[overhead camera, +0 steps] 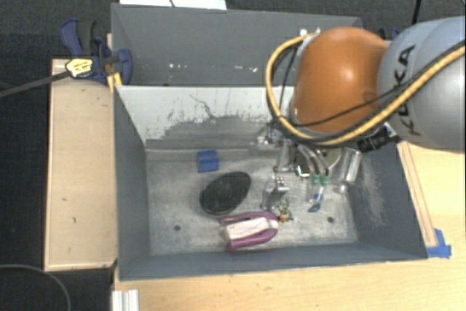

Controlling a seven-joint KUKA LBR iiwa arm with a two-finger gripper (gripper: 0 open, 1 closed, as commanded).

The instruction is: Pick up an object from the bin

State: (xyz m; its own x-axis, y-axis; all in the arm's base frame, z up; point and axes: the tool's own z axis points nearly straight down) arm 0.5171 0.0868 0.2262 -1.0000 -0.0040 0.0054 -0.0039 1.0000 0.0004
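Arm's gripper (291, 199) is low in the bin (131, 186), right of centre; open or closed: can't tell. Nearest obj: purple-white packet (250, 229) on floor by front wall, just beside gripper's lower end. Dark oval disc (225, 192) sits left of the gripper, blue block (207, 161) further back.

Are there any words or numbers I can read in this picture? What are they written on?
"KUKA": on the grey robot arm, letters turned sideways.
Purple and white packet at the front of the bin: any print on it is too small to read.
I can read nothing else.
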